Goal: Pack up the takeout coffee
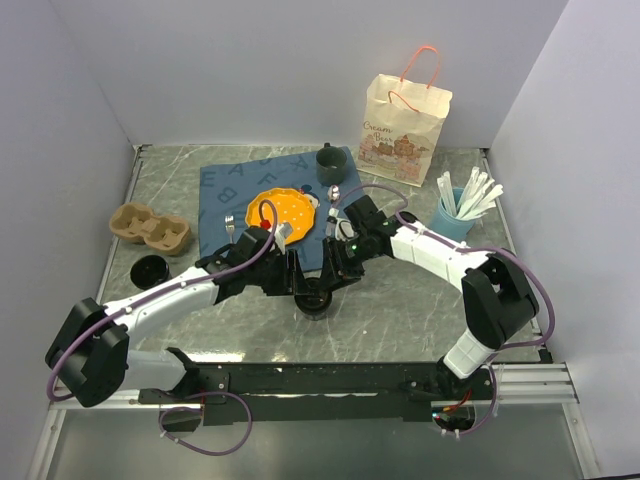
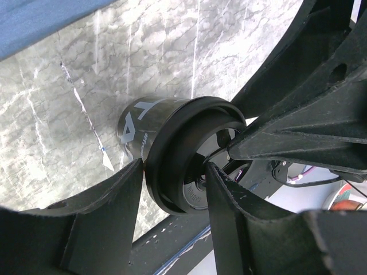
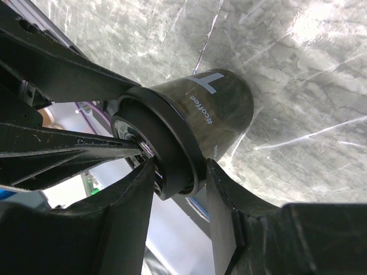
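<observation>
Currently the lidded coffee cup (image 1: 316, 297) stands upright on the desk (image 1: 400, 320), just off the blue mat's (image 1: 225, 185) near edge. Left end effector (image 2: 173, 166), half open, clamps its lid rim. Right end effector (image 3: 180, 166) straddles that rim from opposite; grip unclear.

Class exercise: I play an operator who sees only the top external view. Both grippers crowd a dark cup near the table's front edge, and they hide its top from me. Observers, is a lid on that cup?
Observer: Yes. In the left wrist view a black lid sits on the cup.
Operator: Does the cup carry any print?
Observer: Yes. In the right wrist view, white lettering on its side reads "#coffee".
</observation>
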